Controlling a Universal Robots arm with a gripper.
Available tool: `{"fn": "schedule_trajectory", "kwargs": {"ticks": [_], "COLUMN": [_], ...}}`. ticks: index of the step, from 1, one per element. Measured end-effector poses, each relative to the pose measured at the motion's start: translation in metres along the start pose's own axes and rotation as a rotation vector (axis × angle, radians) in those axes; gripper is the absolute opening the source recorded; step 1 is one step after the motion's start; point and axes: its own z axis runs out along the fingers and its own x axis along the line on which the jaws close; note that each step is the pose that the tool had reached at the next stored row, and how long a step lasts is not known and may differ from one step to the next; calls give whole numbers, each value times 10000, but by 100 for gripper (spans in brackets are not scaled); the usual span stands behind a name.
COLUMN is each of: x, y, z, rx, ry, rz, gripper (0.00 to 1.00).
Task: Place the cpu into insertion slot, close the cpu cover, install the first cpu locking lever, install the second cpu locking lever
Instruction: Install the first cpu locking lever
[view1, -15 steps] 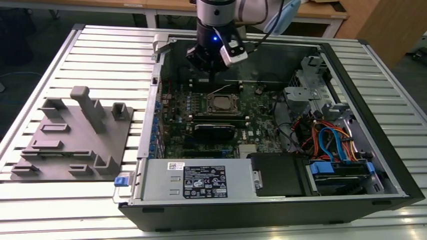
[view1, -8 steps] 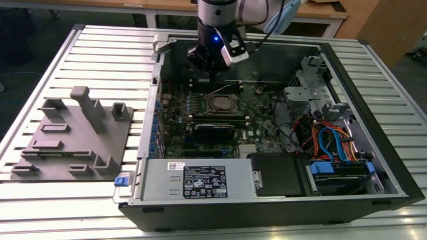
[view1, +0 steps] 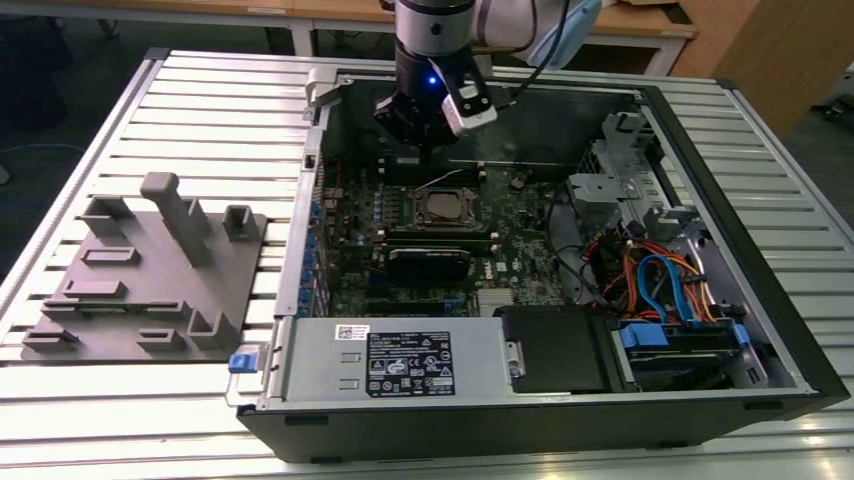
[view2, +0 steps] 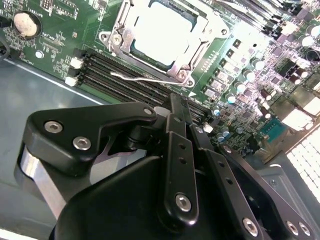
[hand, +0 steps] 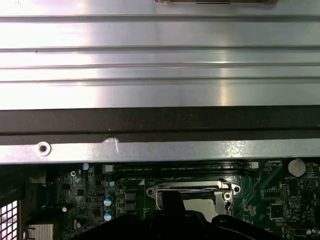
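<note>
The cpu lies in the insertion slot on the green motherboard, its silvery top showing. The cpu cover is down flat around it as a silver frame. One thin wire locking lever sticks out loose beside the socket, over the memory slots. My gripper is shut with nothing in it and hangs just off the socket, beside that lever. In the exterior view my gripper hovers inside the case, just beyond the socket's far side. In the first wrist view the socket's frame appears past my gripper.
The open black computer case lies on a slatted metal table. A grey power supply sits at its near side, with cables and a drive cage on the exterior view's right. A grey fixture block stands outside the case on the exterior view's left.
</note>
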Motion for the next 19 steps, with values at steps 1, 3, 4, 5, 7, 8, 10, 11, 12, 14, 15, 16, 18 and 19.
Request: {"fn": "schedule_trajectory", "kwargs": {"ticks": [1,3,4,5,7,8,10,11,12,14,15,16,18,19], "x": [-4,-8,-7,-7,-8,-8,-8,-8,-8,-9,-16,-21,-30,-40], "y": [-1,-1,-2,-2,-2,-1,-2,-1,-1,-1,-2,-3,-9,-15], "z": [5,14,15,15,16,16,16,16,16,17,19,21,26,31], "rx": [0,2,3,4,2,1,2,1,1,-6,-24,-52,-235,-285], "ry": [-3,-4,-4,-3,-4,-4,-4,-4,-4,-4,1,6,23,28], "rz": [35,63,63,64,63,62,63,63,63,63,62,64,72,74], "gripper": [10,10,10,10,10,10,10,10,10,10,10,10,10,10]}}
